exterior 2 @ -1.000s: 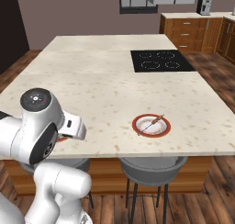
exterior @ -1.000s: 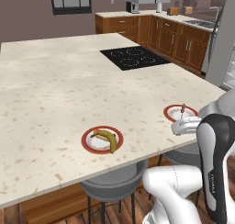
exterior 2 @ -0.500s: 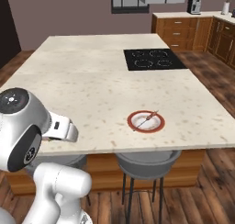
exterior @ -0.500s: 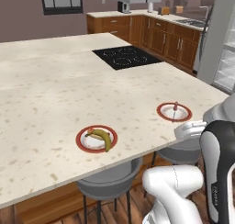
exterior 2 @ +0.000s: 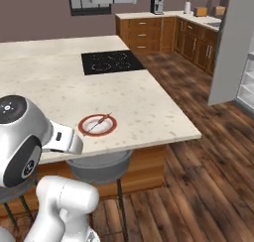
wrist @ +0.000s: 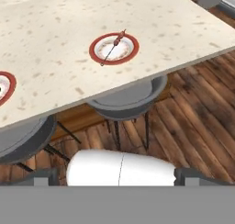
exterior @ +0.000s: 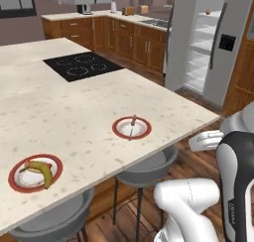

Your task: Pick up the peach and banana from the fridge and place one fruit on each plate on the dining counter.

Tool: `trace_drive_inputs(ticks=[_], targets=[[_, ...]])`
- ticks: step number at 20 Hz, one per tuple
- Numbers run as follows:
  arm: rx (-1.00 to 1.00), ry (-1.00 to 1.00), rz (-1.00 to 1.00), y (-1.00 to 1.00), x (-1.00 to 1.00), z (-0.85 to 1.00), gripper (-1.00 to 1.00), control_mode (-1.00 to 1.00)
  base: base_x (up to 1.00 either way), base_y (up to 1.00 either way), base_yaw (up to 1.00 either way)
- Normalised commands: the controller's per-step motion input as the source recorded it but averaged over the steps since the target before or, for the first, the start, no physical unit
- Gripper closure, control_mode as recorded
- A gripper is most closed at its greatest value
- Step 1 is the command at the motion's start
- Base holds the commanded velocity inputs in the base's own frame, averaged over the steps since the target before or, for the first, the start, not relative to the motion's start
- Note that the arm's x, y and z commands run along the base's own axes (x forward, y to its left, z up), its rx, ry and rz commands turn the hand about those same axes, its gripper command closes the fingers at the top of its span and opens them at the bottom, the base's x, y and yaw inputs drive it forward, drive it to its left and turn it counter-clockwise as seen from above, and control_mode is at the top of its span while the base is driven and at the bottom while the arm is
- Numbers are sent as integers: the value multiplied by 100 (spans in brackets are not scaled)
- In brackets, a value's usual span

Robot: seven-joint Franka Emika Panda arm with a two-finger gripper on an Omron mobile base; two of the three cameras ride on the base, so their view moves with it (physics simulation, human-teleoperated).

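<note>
The banana point(exterior: 42, 170) lies on the left red-rimmed plate point(exterior: 12, 176) on the dining counter point(exterior: 74, 102). The other plate point(exterior: 118, 128) holds a skewer with pieces of meat and also appears in the right base view point(exterior 2: 85, 128) and the hand view point(wrist: 96, 53). At the far right stands the fridge point(exterior: 198, 42), its door open, with a small reddish fruit, apparently the peach point(exterior: 208, 11), on an upper shelf. My gripper point(wrist: 115, 178) is open and empty, held back from the counter's edge, above the stools.
A black cooktop point(exterior: 82, 66) is set into the counter's far side. Grey stools point(exterior: 149, 164) point(wrist: 124, 99) stand under the near edge. Wood floor point(exterior 2: 198, 176) runs from the counter to the fridge point(exterior 2: 230, 47). Wooden cabinets point(exterior: 129, 42) line the back wall.
The whole picture has shifted as the base turned right: the plates slid left and the open fridge came into view. The banana stays on its plate; the gripper stays open.
</note>
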Motion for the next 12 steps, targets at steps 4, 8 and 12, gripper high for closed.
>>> trace_drive_inputs(ticks=[4,8,12], targets=[[0,0,0,0,0,0,-100,100,2,-100,-32],[0,0,0,0,0,0,-100,100,25,-100,-26],[0,0,0,0,0,0,-100,100,44,-100,-16]])
